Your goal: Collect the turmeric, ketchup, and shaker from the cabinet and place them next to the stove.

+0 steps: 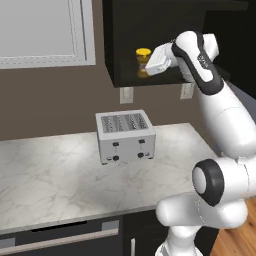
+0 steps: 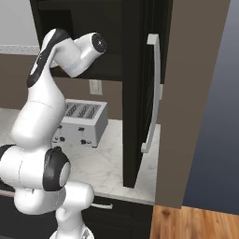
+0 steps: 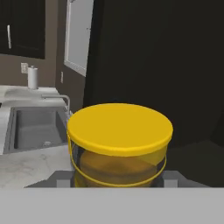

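Turmeric (image 3: 119, 144) at cabinet (image 1: 150, 30) front edge, clamped in hand (image 3: 118, 180), open air below.

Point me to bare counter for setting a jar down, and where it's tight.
Free: marble counter left of the toaster and the strip in front of it to the edge; also right of it, toward the tall dark unit. Tight: the cabinet shelf, where the gripper flanks the turmeric.
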Controlling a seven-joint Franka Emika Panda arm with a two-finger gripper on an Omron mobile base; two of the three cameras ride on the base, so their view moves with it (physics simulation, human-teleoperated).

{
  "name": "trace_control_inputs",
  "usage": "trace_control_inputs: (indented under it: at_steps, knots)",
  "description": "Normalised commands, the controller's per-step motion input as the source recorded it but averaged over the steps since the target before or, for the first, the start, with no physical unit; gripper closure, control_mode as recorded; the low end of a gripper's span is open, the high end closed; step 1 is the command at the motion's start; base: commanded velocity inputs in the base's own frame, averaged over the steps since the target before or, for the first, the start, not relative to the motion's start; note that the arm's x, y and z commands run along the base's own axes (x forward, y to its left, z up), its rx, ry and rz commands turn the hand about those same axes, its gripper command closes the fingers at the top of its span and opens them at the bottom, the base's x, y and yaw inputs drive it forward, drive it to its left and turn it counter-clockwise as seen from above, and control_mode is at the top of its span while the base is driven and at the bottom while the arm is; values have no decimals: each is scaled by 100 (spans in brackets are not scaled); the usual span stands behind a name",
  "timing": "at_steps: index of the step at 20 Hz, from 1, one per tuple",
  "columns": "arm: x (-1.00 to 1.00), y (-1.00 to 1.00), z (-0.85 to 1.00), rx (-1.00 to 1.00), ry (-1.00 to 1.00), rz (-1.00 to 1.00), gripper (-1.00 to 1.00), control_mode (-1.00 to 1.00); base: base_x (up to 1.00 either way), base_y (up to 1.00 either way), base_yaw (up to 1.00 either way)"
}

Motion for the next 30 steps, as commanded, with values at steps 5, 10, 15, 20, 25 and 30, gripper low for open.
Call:
trace_control_inputs:
  at_steps: [5, 10, 15, 20, 25, 30]
  knots:
    - [-96, -23, 4, 0, -2, -3, 100, -100, 0, 0, 0]
    - [-91, -12, 7, 0, 0, -2, 100, -100, 0, 0, 0]
    - [-88, -11, 8, 0, 0, -2, 100, -100, 0, 0, 0]
    - [-72, -3, 2, 0, 0, -1, 100, -100, 0, 0, 0]
    - [-28, 0, -8, 0, 0, 0, 100, -100, 0, 0, 0]
    - [-14, 0, -1, 0, 0, 0, 100, 100, -21, 1, 4]
